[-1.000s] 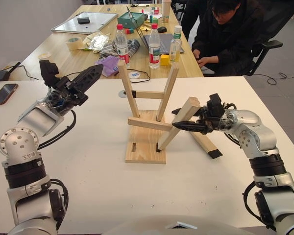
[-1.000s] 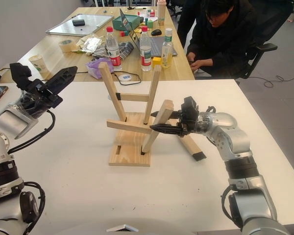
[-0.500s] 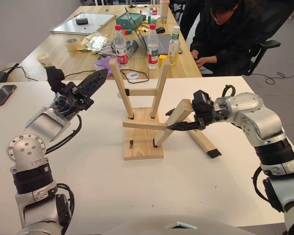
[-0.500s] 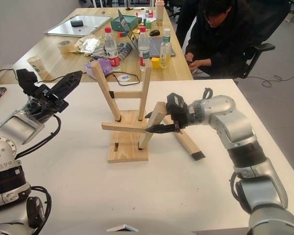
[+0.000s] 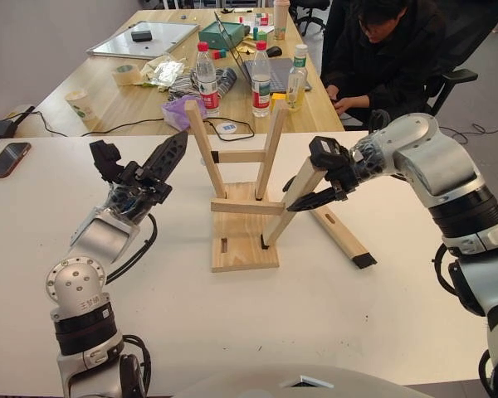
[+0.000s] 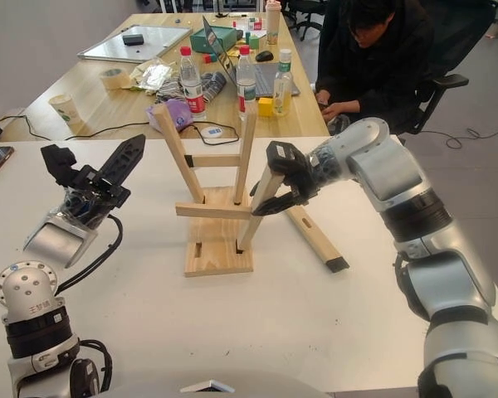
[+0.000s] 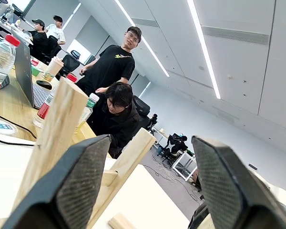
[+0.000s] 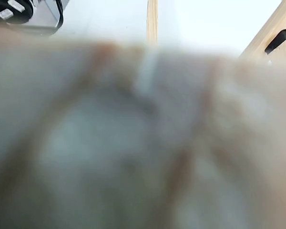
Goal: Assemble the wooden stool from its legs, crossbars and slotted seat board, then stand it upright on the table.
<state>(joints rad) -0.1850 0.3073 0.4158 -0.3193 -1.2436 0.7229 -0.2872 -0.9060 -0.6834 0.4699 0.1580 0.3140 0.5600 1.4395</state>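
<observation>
Handwriting starting "王梦" can be read on the left arm. The three bottles on the wooden table behind are carrying coloured labels, but the print is too small to make out.

Stool parts counted: one seat board, four legs, two crossbars.

- The seat board is lying flat on the white table.
- Two upright legs are standing in its far slots, and the upper crossbar is bridging them.
- The lower crossbar is running level, low down, from beside the upright legs to the tilted leg.
- The foot of the tilted leg is sitting at the near right slot, while the near left slot is showing open.
- The fourth leg is lying flat on the white table, just beside the seat board on the right. The tilted leg is crossing in front of its far end.

Right gripper: its fingers are pinching the upper end of the tilted leg. In the right wrist view, blurred wood is sitting close against the lens.

Left gripper: its fingers are spread apart. It is hovering left of the upright legs, apart from them.

Surroundings:

- One phone is lying at the white table's left edge.
- One paper cup and one tape roll are standing on the wooden table.
</observation>
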